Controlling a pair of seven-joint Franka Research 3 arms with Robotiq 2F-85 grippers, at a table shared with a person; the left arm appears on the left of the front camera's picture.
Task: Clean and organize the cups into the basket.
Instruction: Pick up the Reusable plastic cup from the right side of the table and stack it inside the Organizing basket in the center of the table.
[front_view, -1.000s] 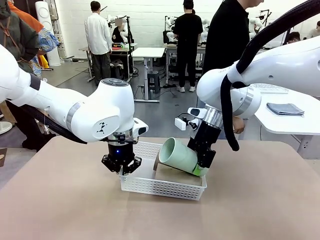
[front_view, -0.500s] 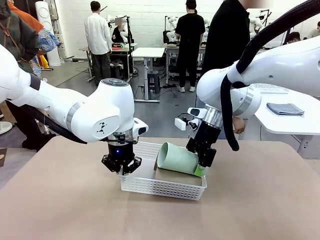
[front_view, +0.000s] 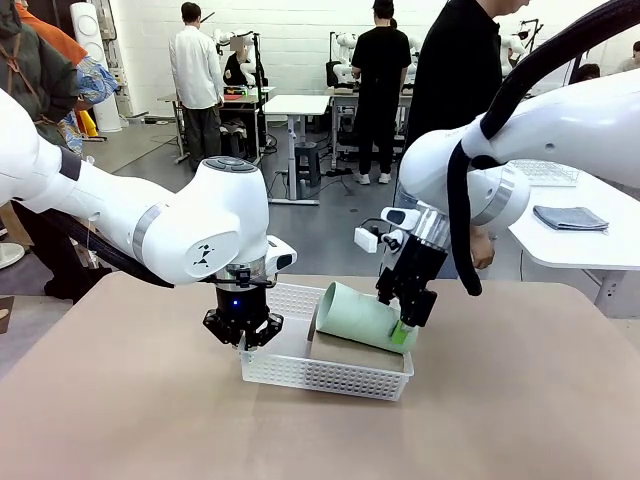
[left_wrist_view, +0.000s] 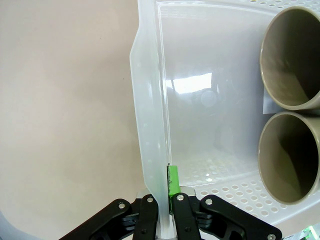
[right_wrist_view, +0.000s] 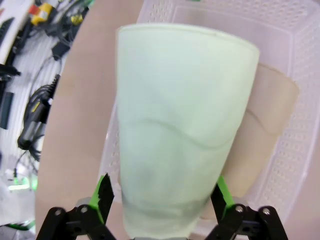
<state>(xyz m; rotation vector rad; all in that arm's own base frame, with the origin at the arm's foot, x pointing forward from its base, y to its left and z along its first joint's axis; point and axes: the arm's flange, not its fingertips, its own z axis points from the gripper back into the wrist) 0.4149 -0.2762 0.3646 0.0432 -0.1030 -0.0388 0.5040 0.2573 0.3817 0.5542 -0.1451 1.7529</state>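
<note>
Behind mint cup (front_view: 360, 316), tan cups (front_view: 355, 351) half-hidden.

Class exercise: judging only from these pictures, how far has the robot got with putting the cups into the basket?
Done: two brown cups lie side by side in the white basket. In hand: the green cup rests on top of them, with the right gripper open around its base; the left gripper is shut on the basket's rim, steadying it. Left: draw the right gripper clear. Whether the cups are clean can't be judged.

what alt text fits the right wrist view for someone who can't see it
A pale mint green cup lies on its side across a tan-brown cup in the white basket, between the open right gripper's green-padded fingers.
</note>
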